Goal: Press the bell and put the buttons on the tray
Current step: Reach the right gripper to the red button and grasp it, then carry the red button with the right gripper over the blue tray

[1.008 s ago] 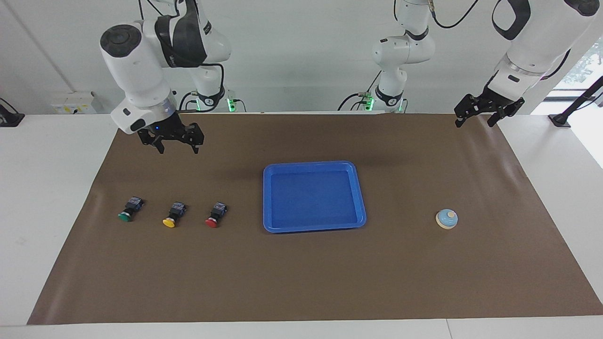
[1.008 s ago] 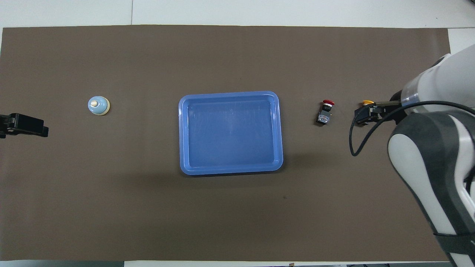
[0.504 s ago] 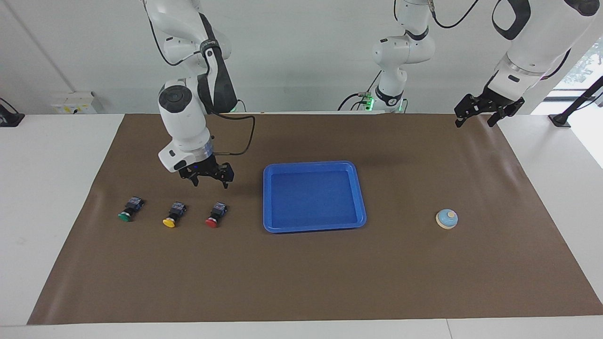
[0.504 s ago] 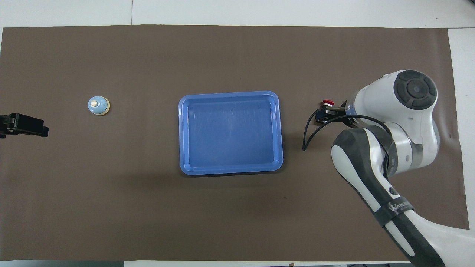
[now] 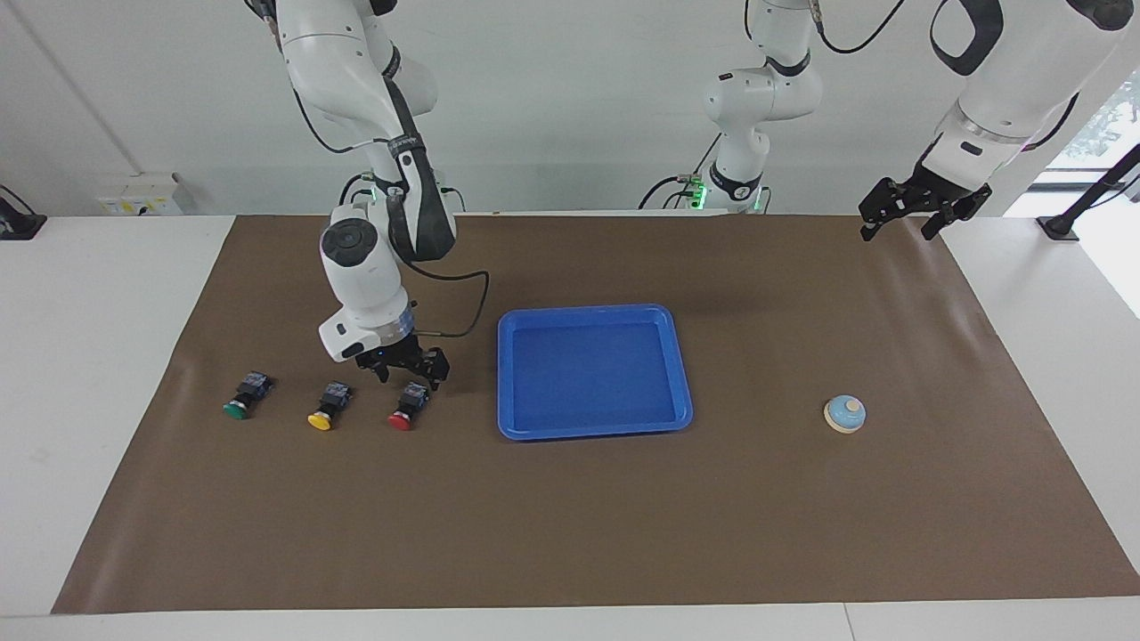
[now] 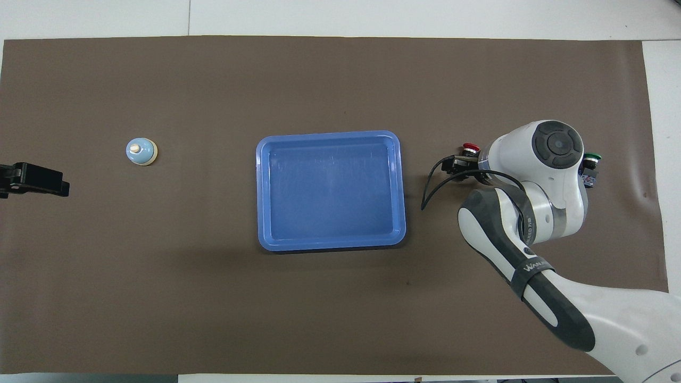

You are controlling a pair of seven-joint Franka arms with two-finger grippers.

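my right gripper [image 5: 410,374]: fingers spread, empty, just above the red button [image 5: 406,408], left of centre in the facing view | my left gripper [image 5: 908,216]: spread, empty, waiting upper right | tray [image 5: 595,429]: centre | bell [image 5: 844,414]: right of the tray | yellow button [image 5: 327,408] and green button [image 5: 244,397]: left of the red button

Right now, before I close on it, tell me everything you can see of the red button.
The red button is a small push-button switch: round red cap on a black-and-blue body, plastic by the look of it. It lies on its side on the brown mat, cap pointing away from the robots, at the end of the button row nearest the tray. The right gripper hangs open just over its body; I cannot tell whether it touches.
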